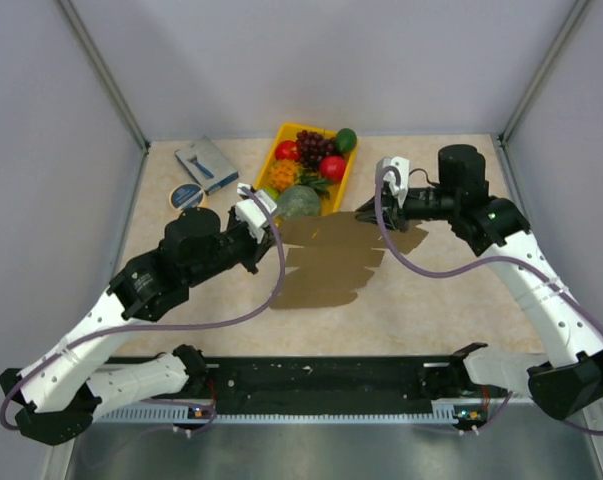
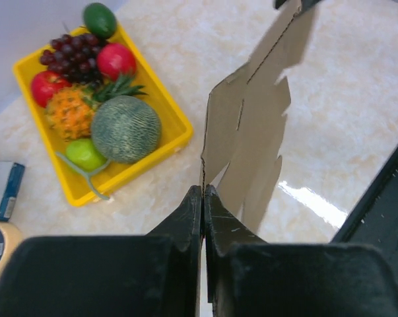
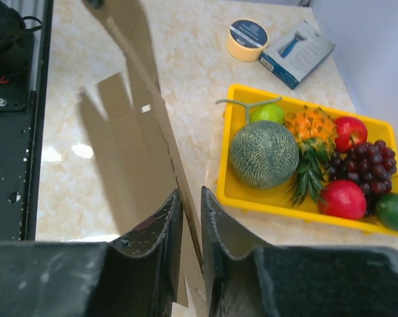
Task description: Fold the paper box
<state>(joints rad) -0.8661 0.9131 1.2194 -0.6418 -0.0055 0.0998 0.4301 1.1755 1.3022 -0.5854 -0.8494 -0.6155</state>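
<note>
Brown paper box [image 1: 331,262] spread open mid-desk [image 1: 441,300], left claw [image 1: 264,212] at its upper left corner, right claw [image 1: 371,211] at its upper right edge, yellow tray [image 1: 303,127] of fruit just behind, blue-grey box [image 1: 207,165] and tape roll [image 1: 186,195] far left.

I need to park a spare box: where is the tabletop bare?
Bare marble lies right of the flat brown cardboard blank, and in the strip between it and the black front rail. Crowded: back-left, with yellow plastic fruit tray, blue-grey box, tape roll.
</note>
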